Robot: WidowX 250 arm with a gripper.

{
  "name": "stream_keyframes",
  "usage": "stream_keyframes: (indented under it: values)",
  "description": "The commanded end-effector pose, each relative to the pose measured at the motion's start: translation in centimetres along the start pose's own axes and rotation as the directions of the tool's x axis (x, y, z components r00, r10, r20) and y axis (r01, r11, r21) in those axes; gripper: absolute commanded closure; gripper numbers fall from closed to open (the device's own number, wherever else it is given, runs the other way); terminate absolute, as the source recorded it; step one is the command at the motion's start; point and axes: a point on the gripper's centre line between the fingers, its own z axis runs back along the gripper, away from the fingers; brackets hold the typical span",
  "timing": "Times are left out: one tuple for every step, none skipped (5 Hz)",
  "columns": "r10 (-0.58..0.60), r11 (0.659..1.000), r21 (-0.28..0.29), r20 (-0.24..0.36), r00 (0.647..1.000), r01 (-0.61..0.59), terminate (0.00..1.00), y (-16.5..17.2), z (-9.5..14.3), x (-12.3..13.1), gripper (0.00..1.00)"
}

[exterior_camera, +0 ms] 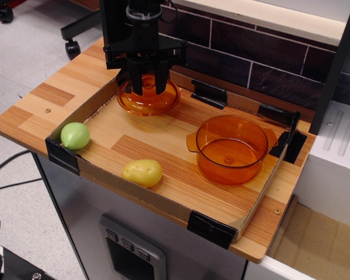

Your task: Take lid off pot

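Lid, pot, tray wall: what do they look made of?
Lid: translucent orange plastic by the look, glossy; wood grain shows through it.
Pot: seemingly the same plastic, see-through walls with shiny highlights on the rim.
Tray wall: probably cardboard, matte brown with a raw cut edge, joined by black tape at the corners.
Tabletop: wood-grain planks, smooth; solid wood or laminate, cannot tell.

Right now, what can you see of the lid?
The lid is a round, shallow dome of translucent orange plastic with a lighter ring knob at its centre. It sits at the back left of the tray, low on or just above the wood floor, well apart from the open pot. The claw stands over it, its dark fingers either side of the knob; whether they grip it is unclear.
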Motion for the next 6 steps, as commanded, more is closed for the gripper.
stream_keyframes:
  values:
    - [0.005,1.0,0.003,0.072,0.997,-0.005,0.0,0.0,0.5,1.7,1.0]
    - [0.022,1.0,0.01,0.07,0.997,-0.023,0.0,0.0,0.4,2.2,1.0]
    - [0.049,0.999,-0.002,0.067,0.997,-0.049,0.0,0.0,0.5,2.4,0.0]
    - [0.034,0.999,-0.019,0.07,0.997,-0.033,0.0,-0.2,1.3,2.0,0.0]
    - [0.04,0.998,-0.059,0.066,0.997,-0.036,0.0,-0.2,3.6,1.6,0.0]
    - [0.059,0.995,-0.09,0.103,0.993,-0.05,0.0,0.3,8.1,1.1,0.0]
